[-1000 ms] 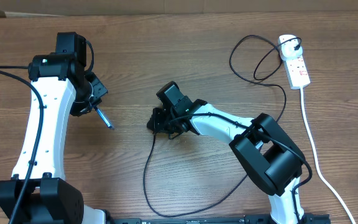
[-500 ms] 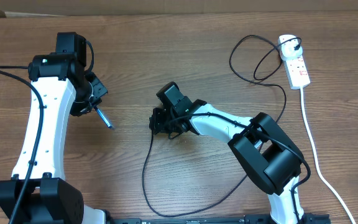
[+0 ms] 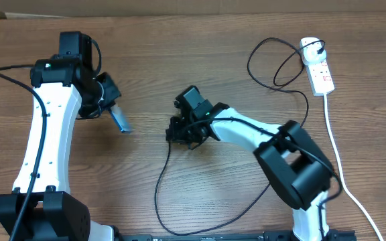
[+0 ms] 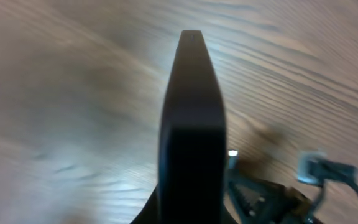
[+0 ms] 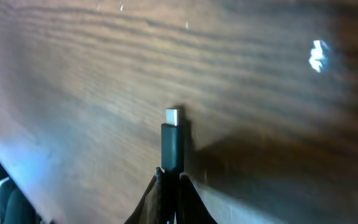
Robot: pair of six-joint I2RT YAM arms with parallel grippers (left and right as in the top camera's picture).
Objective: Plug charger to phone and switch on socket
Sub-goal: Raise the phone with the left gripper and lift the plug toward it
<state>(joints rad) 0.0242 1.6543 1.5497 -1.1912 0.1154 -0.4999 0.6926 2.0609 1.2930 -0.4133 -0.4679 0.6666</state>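
grippers on two white and black arms sit over a wooden table (image 3: 179, 40). right gripper (image 3: 183, 131), near the middle of the table, is clamped on the black connector tip (image 5: 172, 140) of the charger (image 3: 157, 187). in the right wrist view the tip stands up from between the closed fingers (image 5: 158, 186), its small silver plug end bare and pointing away from the camera over the wood grain. whether the plug touches the table cannot be told.

from that gripper the thin black cable drops toward the near edge, curves right and runs up the right side. it makes a loop and ends in a plug at the far end of the socket (image 3: 319, 70). the socket is a white power strip with red markings lying at the far right, its thick white cord (image 3: 337, 154) trailing down the right edge.

left gripper (image 3: 110, 110), at the left of the table, is closed on the phone (image 3: 120, 121). the phone is seen edge on, jutting down and to the right. in the left wrist view it is a dark, blurred narrow slab rising from the bottom of the frame. the phone and the connector are well apart, with bare wood between them.
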